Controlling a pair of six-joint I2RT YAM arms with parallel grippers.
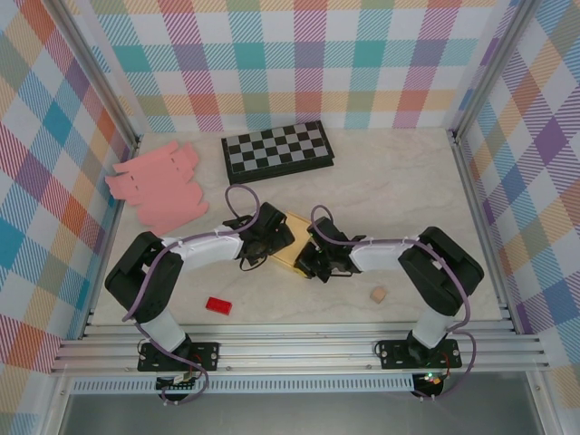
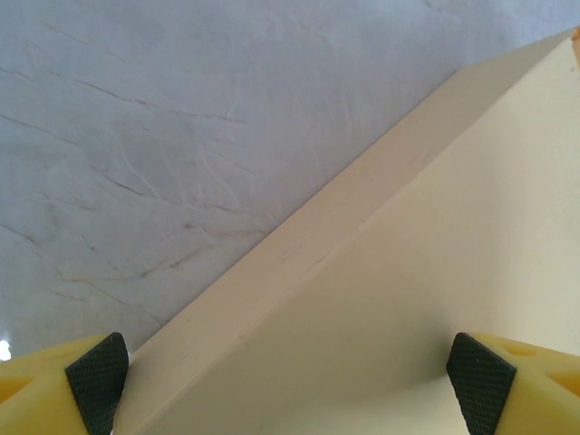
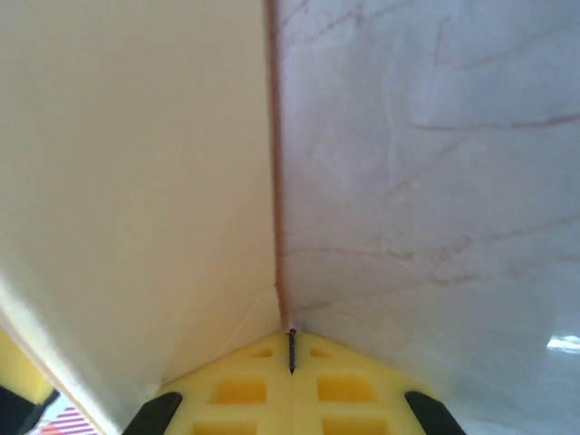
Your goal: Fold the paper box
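The cream paper box [image 1: 296, 226] lies mid-table between my two arms. My left gripper [image 1: 269, 237] hovers over its left part, open. In the left wrist view the black pads [image 2: 95, 381] stand far apart with a cream panel and its fold [image 2: 408, 272] spanning the gap below them, the pads not touching it. My right gripper [image 1: 314, 260] is at the box's right side. In the right wrist view its yellow fingers [image 3: 291, 349] are shut, and the thin edge of an upright cream panel [image 3: 136, 181] runs straight into the seam between them.
A folded chessboard [image 1: 277, 149] lies at the back. Flat pink card sheets [image 1: 159, 186] lie at the left by the wall. A red block [image 1: 217, 305] and a small tan cube [image 1: 378, 294] rest near the front. Checked walls enclose the marble table [image 1: 399, 190].
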